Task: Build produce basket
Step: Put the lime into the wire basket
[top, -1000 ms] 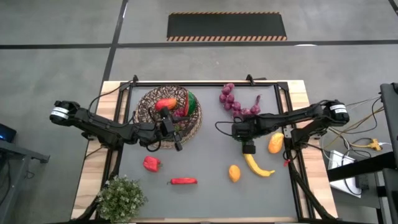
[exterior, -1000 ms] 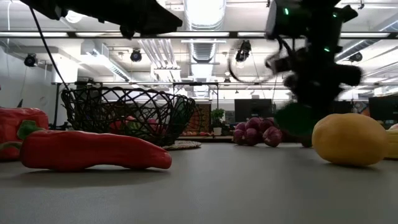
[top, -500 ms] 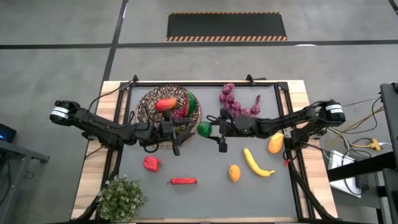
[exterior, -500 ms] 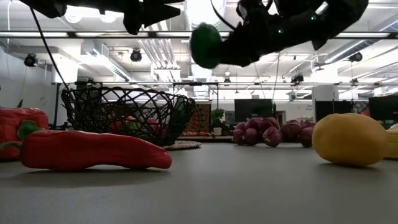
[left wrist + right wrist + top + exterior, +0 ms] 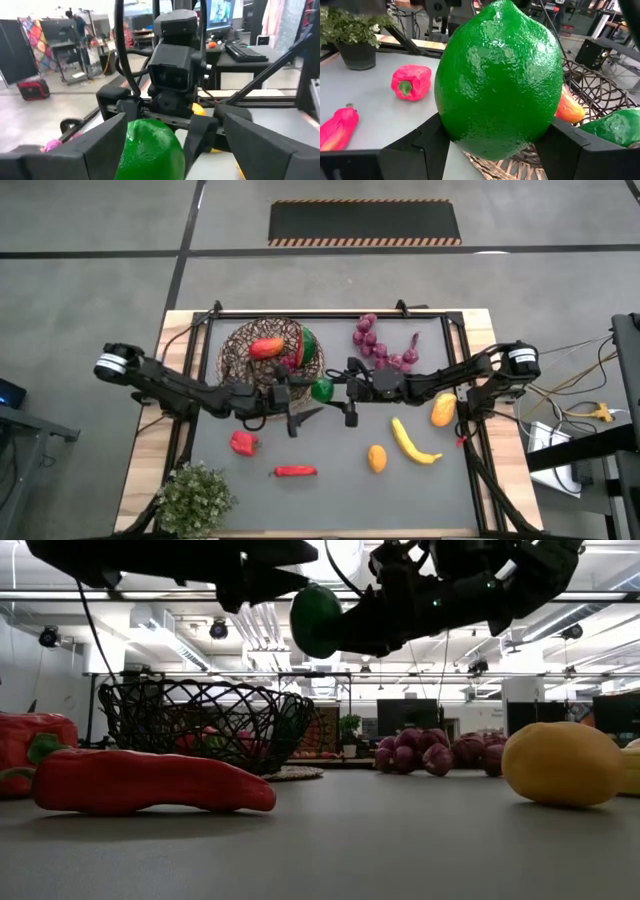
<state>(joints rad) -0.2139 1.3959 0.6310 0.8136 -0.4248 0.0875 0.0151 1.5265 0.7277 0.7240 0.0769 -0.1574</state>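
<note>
A green lime [image 5: 322, 389] hangs just off the right rim of the wicker basket [image 5: 247, 360], with my right gripper [image 5: 330, 390] shut on it. The low view shows the lime [image 5: 318, 620] high above the table. My left gripper [image 5: 308, 404] faces it from the left, open. In the left wrist view its fingers stand wide on either side of the lime [image 5: 150, 150]. The basket holds an orange-red pepper [image 5: 265, 347], a green piece [image 5: 306, 343] and some purple grapes. My right gripper pinches the lime between its two fingers, which lie on its two opposite sides [image 5: 456, 134]. The fingers are level and come from the table's right. The lime is lifted clear of the table. My left gripper: I cannot tell whether a finger touches the lime.
On the grey mat lie a red pepper [image 5: 243, 443], a red chili [image 5: 294, 471], an orange fruit [image 5: 376, 458], a banana [image 5: 412, 442], a yellow-orange fruit [image 5: 443, 410] and red onions [image 5: 378, 345]. A potted plant [image 5: 195, 498] stands at the near left corner.
My right gripper has tipped from pointing down to level. It has carried the lime up from the table's right half toward the basket. My left gripper has come off the basket toward the lime, and its fingers stand wider apart.
</note>
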